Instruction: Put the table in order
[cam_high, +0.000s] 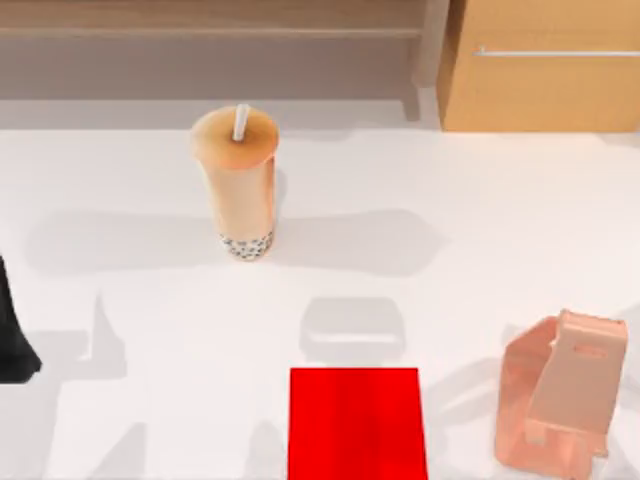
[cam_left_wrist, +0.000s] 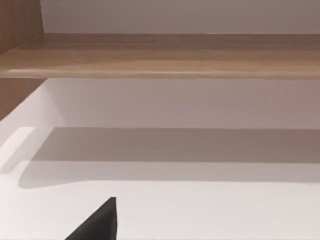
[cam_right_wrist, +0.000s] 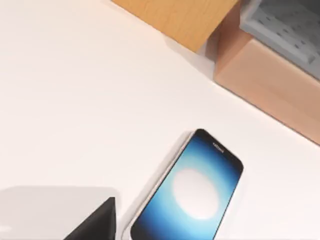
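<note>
The white table (cam_high: 120, 180) holds a tall bubble tea cup (cam_high: 240, 180) with a straw, standing upright at the back left of centre. A bright red mat (cam_high: 357, 422) lies at the front middle. A salmon-pink phone stand (cam_high: 560, 395) sits at the front right. A phone (cam_right_wrist: 187, 192) with a lit blue screen lies on the white surface, close beside a dark part of my right gripper (cam_right_wrist: 95, 224). My left arm (cam_high: 10, 335) is parked at the left edge; a dark part of its gripper (cam_left_wrist: 97, 224) hangs over bare table.
A light-brown wooden cabinet (cam_high: 540, 65) with a metal bar handle stands at the back right, its corner (cam_right_wrist: 180, 20) near the phone. A wooden ledge (cam_left_wrist: 160, 55) runs along the back wall. A soft rectangular shadow (cam_high: 352, 330) lies just behind the mat.
</note>
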